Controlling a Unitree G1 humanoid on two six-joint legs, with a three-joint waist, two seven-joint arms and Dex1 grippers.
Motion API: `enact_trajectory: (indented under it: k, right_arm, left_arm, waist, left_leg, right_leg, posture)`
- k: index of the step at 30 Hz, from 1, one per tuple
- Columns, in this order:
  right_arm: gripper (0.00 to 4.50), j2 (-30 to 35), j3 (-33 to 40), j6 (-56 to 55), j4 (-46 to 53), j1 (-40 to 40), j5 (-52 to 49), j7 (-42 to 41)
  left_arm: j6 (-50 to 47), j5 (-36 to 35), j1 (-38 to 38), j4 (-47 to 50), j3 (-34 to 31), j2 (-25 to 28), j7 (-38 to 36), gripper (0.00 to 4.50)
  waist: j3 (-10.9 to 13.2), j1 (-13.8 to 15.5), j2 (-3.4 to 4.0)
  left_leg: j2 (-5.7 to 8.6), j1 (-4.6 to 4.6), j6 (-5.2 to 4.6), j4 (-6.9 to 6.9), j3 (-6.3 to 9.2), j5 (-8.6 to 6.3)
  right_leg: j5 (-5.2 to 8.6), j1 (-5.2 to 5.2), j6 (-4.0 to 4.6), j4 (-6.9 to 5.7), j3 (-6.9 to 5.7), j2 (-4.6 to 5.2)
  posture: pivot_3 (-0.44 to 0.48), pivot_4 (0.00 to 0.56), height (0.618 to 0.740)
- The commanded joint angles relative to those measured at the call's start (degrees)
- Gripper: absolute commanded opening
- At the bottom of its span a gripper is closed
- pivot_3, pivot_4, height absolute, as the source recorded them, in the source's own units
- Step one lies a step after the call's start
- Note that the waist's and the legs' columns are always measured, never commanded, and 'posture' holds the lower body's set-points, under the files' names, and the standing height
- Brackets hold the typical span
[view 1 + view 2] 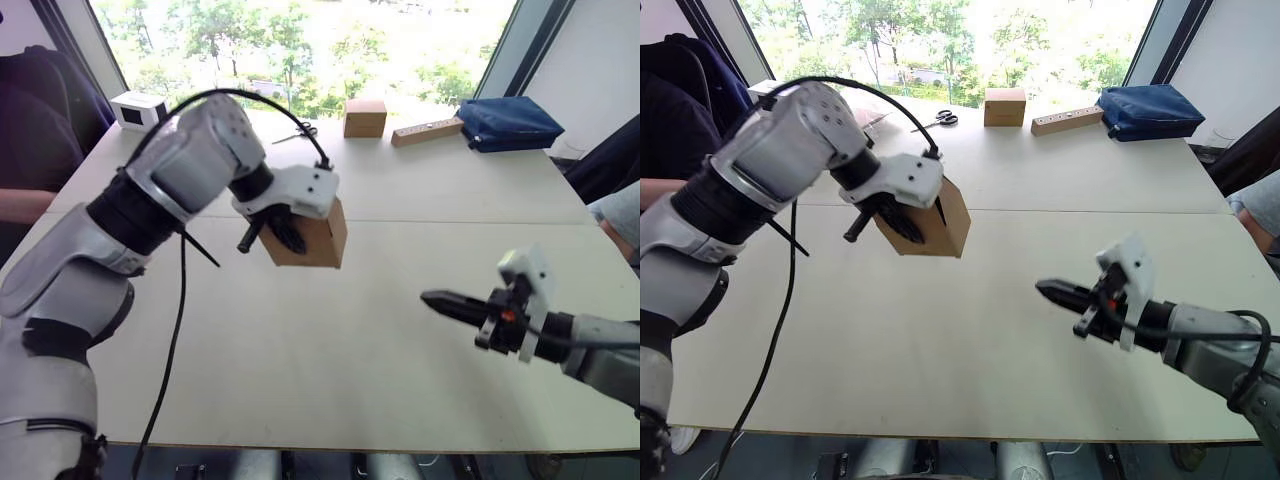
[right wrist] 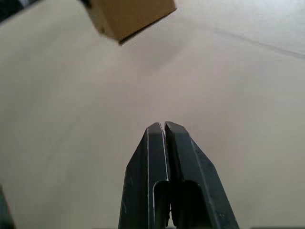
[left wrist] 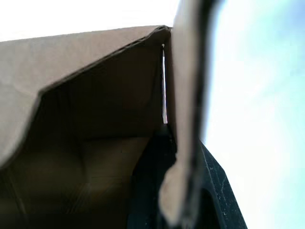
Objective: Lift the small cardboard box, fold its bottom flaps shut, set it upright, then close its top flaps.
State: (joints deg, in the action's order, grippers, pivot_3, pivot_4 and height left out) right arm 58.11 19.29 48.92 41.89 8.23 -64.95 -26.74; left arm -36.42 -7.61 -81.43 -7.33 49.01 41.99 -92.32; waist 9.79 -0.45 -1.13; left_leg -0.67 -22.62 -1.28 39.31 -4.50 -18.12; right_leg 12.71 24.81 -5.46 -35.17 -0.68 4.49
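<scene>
1. The small cardboard box (image 1: 312,238) is held in the air above the table (image 1: 330,370), towards the robot's left of centre — no part of it touches the tabletop.
2. The left gripper (image 1: 280,228) grips the box: one black finger lies across the outside of the wall facing the camera, and in the left wrist view a dark finger (image 3: 150,186) sits inside the open end, with a cardboard wall pinched between the two.
3. The right gripper (image 1: 1052,290) hovers low over the table on the robot's right, well apart from the box, with its fingers (image 2: 153,162) pressed together and holding nothing.
4. Along the far edge of the table stand a squarer brown box (image 1: 364,117), a wooden block (image 1: 427,131), a blue pouch (image 1: 508,123), scissors (image 1: 938,119) and a white box (image 1: 139,108).
</scene>
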Motion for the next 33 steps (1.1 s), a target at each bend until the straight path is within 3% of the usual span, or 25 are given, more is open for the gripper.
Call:
enact_trajectory:
  k: [1, 8, 13, 18, 33]
  right_arm:
    - [0.06, 1.89, 0.5, 0.51, 6.32, 1.16, 2.73, -0.11]
    - [0.06, 3.73, 0.58, 1.38, 12.1, 2.28, 9.54, 1.96]
    - [0.06, 2.55, -2.32, 2.57, 12.28, 0.73, 12.12, 4.63]
    - [0.06, 1.67, -2.8, 4.26, 11.57, -0.04, 12.27, 5.43]
    - [0.06, -0.3, -4.14, 6.26, 9.17, -5.5, 12.76, 5.6]
  left_arm:
    - [-10.14, -1.37, -4.12, 4.5, 3.86, -1.32, -0.18, 0.0]
    - [-25.07, -0.08, -3.49, 6.42, 6.64, -9.1, 1.2, 0.0]
    - [-36.53, -0.12, -1.83, 1.17, 7.59, -18.74, 9.35, 0.0]
    - [-35.77, -1.58, -0.05, 5.81, 8.45, -17.29, 10.65, 0.0]
    - [-27.42, -0.32, 2.2, 10.89, 8.95, -13.91, 13.24, 0.0]
  waist:
    - [0.0, 0.03, 0.0]
    - [0.01, 0.5, -0.01]
    - [-0.01, 1.23, 0.0]
    - [-0.03, 1.02, 0.04]
    - [-0.03, 1.22, 0.04]
  left_leg:
    - [0.01, -0.03, 0.0, 0.0, -0.01, 0.0]
    - [0.05, -0.27, -0.14, 0.47, 0.08, -0.08]
    - [0.1, -0.46, -0.25, 0.79, 0.14, -0.14]
    - [0.16, -0.78, -0.29, 0.79, 0.12, -0.16]
    - [0.2, -0.76, -0.3, 0.87, 0.14, -0.17]
  right_leg:
    - [-0.01, 0.03, -0.07, -0.01, 0.01, 0.0]
    - [0.14, 0.04, -0.08, -0.1, 0.0, 0.02]
    - [0.15, 0.08, -0.08, -0.18, 0.06, 0.01]
    - [0.07, 0.48, -0.28, -0.28, 0.23, 0.0]
    - [0.12, 0.41, -0.18, -0.35, 0.25, 0.01]
  posture:
    - [0.0, 0.15, 0.74]
    - [0.0, 0.15, 0.74]
    - [0.0, 0.15, 0.74]
    - [0.0, 0.15, 0.74]
    - [0.0, 0.15, 0.74]
